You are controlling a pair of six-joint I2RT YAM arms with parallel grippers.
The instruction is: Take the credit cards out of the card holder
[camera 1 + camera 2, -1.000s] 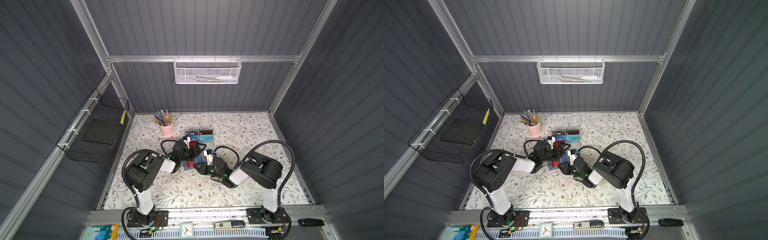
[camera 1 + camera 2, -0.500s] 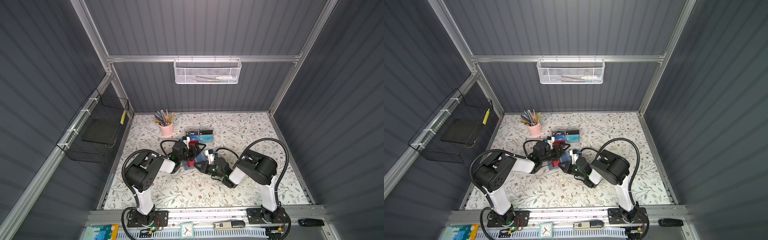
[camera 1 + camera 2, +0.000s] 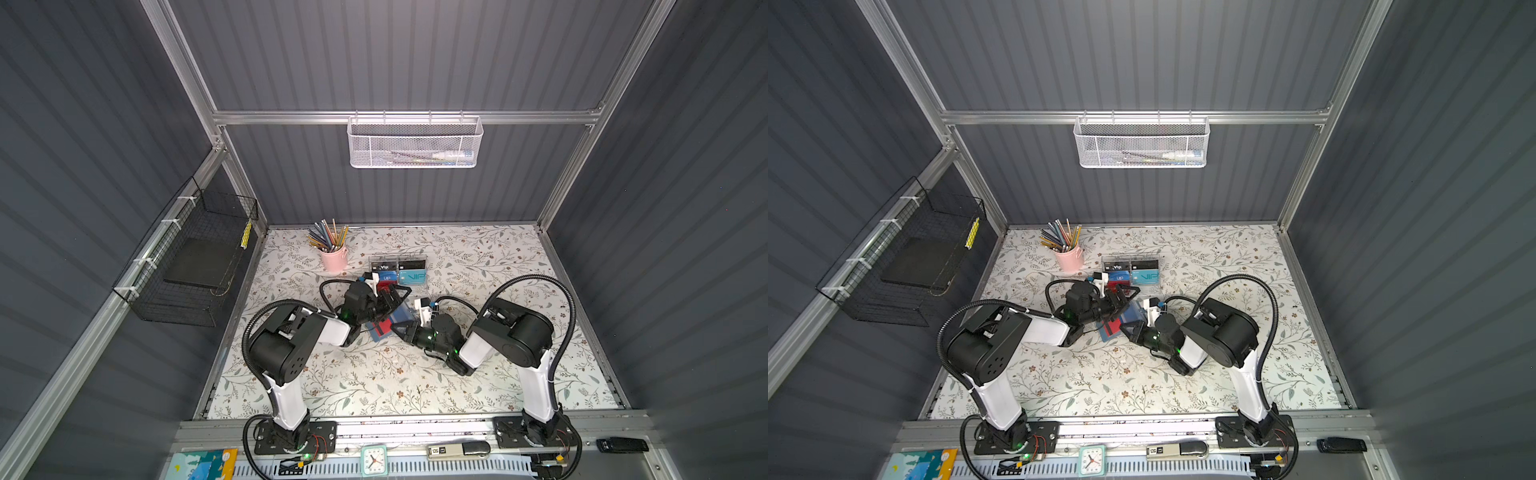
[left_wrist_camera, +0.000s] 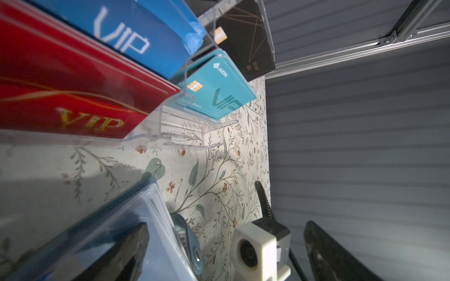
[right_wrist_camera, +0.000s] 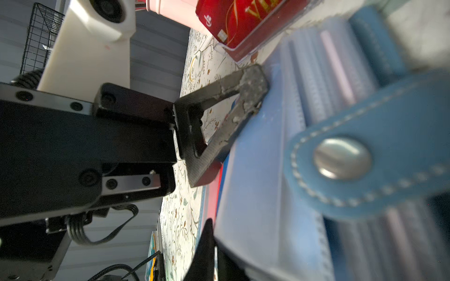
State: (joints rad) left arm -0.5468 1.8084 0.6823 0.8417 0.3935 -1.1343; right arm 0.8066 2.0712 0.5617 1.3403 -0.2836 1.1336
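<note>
Both top views: on the floral table (image 3: 374,374) the arms meet over the card holder (image 3: 402,314), lying open near the middle. Left gripper (image 3: 395,300) is spread wide, one finger (image 5: 246,92) on a sleeve page, likely pinning it down. Right gripper (image 3: 397,329) is clamped tight at the holder's edge by a red credit card (image 3: 383,328); whether it's nipped, can't tell. Snap tab (image 5: 360,158) hangs loose.

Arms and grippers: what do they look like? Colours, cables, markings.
Both arms match: the left arm and right arm have bulky black joint housings, white links and ribbed black cable hoses. Each wrist carries a white boxy camera and a green light. The left gripper and right gripper are black; the left's fingers are hollow frames with scuffed grey tips.
</note>
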